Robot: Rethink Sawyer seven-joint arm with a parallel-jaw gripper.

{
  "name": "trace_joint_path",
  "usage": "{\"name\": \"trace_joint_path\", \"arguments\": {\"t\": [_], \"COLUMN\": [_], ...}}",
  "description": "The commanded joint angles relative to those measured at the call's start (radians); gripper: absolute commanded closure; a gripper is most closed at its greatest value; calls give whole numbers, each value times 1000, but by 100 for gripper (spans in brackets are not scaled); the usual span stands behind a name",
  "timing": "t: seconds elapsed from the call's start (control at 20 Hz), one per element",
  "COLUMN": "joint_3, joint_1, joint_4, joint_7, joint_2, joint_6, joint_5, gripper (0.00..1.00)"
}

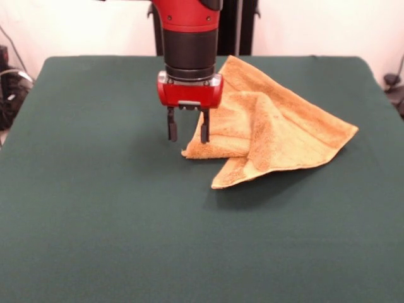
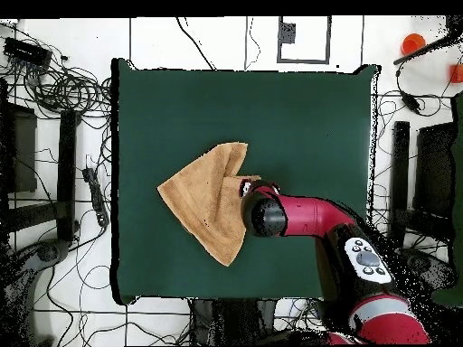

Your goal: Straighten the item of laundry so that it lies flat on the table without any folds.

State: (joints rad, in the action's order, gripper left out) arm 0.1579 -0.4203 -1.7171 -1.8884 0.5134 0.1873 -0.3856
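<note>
Two fingers (image 1: 187, 134) hang open, empty, beside the folded towel (image 1: 278, 129)

Off the table's edges, tangled black cables (image 2: 68, 86) sprawl across the white floor at the upper left of the overhead frame. An orange cup-like object (image 2: 413, 42) sits at the upper right. Dark equipment (image 1: 7, 88) crowds the front view's left edge.

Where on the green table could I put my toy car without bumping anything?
The wide green stretch of the table in front of the towel is bare. It is crowded where the end effector hangs, open, right beside the towel's folded edge.
</note>
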Motion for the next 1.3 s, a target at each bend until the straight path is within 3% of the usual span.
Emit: {"name": "trace_joint_path", "arguments": {"t": [0.05,1.3], "joint_3": [63,45], "joint_1": [31,57], "joint_4": [-14,58], "joint_7": [-43,-81], "joint_2": [-82,-144], "joint_6": [-11,-16], "joint_5": [-40,0], "gripper": [0,0]}}
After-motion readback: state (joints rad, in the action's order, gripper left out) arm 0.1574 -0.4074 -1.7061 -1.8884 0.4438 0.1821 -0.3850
